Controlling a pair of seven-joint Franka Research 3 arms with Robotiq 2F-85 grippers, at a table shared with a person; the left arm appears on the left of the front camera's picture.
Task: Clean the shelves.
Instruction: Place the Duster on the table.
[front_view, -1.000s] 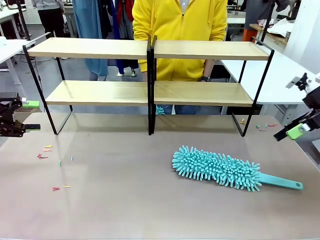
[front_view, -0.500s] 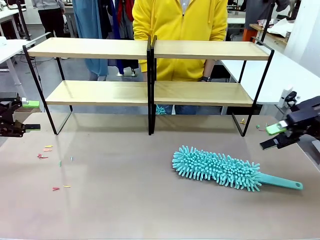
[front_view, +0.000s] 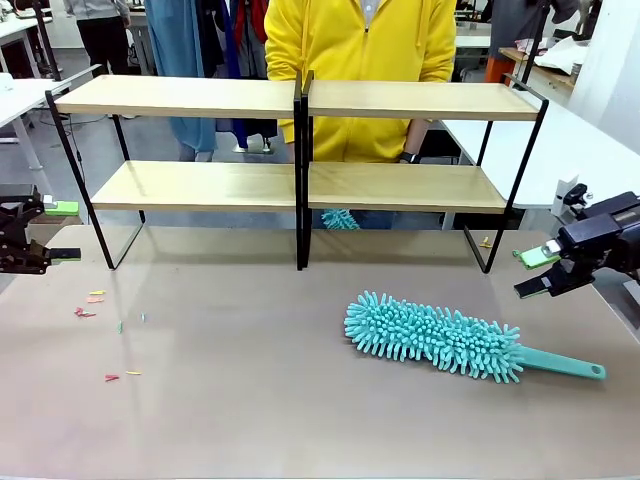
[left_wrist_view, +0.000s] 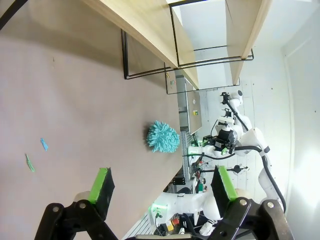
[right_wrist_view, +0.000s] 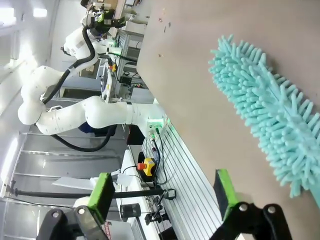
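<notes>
The shelves (front_view: 300, 100), light wooden boards on thin black frames, stand across the back of the table; they also run along the top of the left wrist view (left_wrist_view: 150, 30). A teal fluffy duster (front_view: 435, 336) lies on the table at the right, handle pointing right. My right gripper (front_view: 535, 272) hovers open just above and right of the duster's head. In its wrist view the right gripper (right_wrist_view: 163, 192) has nothing between its fingers, with the duster (right_wrist_view: 270, 110) ahead. My left gripper (front_view: 62, 232) stays open at the table's left edge, and its wrist view shows the left gripper (left_wrist_view: 162, 185) empty, with the duster (left_wrist_view: 163, 136) far off.
A person in a yellow hoodie (front_view: 360, 60) stands behind the shelves. A teal tuft (front_view: 340, 218) shows under the lower board. Small coloured scraps (front_view: 95, 300) lie on the brown table (front_view: 250, 400) at the left, and a few more scraps (front_view: 520, 252) near the right frame.
My right gripper has swung left and down from the right edge, closer to the duster. The teal tuft behind the lower board has shifted right. The left arm is still.
</notes>
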